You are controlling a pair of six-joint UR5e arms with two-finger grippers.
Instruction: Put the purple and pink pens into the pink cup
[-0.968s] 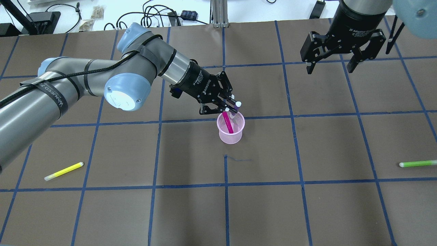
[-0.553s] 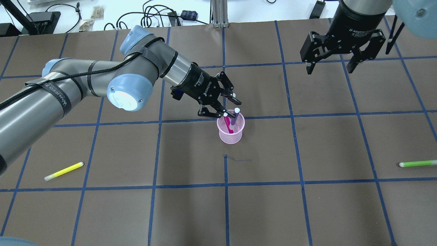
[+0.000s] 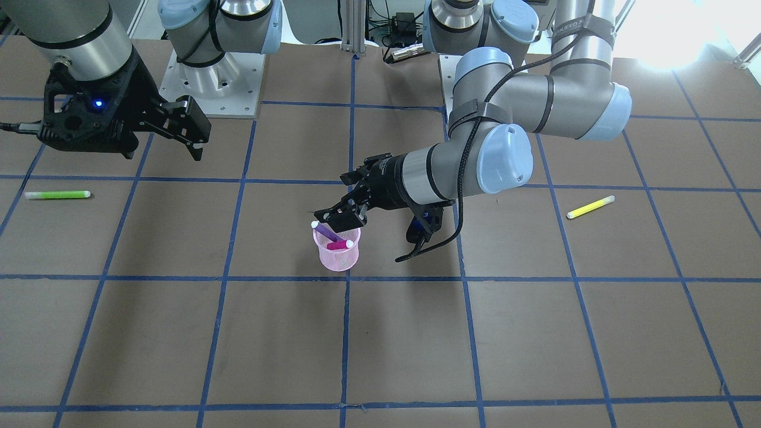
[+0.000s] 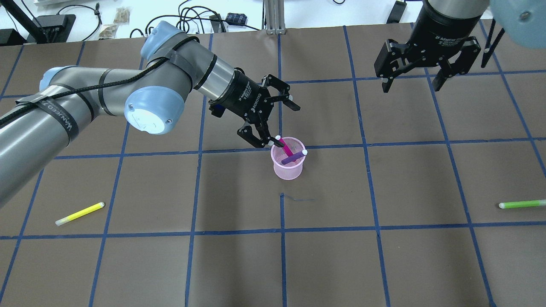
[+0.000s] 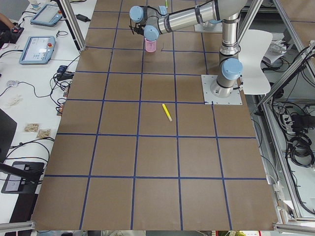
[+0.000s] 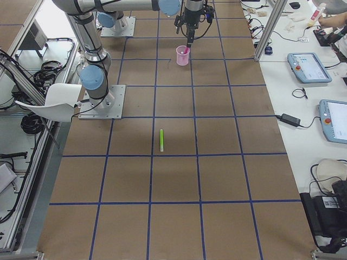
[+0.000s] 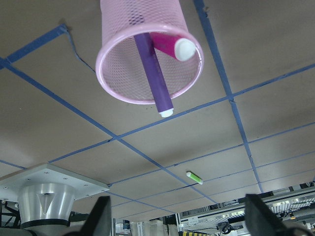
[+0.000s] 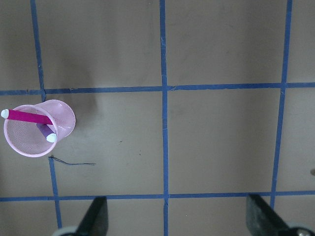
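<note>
The pink mesh cup [image 4: 288,169] stands upright near the table's middle; it also shows in the front view [image 3: 337,260] and the left wrist view [image 7: 114,91]. The pink pen [image 4: 285,147] and the purple pen [image 4: 293,158] both stand tilted inside it, white caps above the rim. In the left wrist view the purple pen [image 7: 150,69] leans across the pink pen [image 7: 170,45]. My left gripper [image 4: 277,124] is open and empty, just behind and left of the cup's rim. My right gripper [image 4: 412,85] is open and empty, high at the far right.
A yellow pen [image 4: 79,213] lies at the near left of the table. A green pen [image 4: 522,204] lies at the near right edge. Cables and small devices lie on the white bench beyond the table's far edge.
My left gripper has opened and let go of the purple pen, which dropped into the cup and now leans to the right. The gripper has drawn back from the cup. The right arm is still.
</note>
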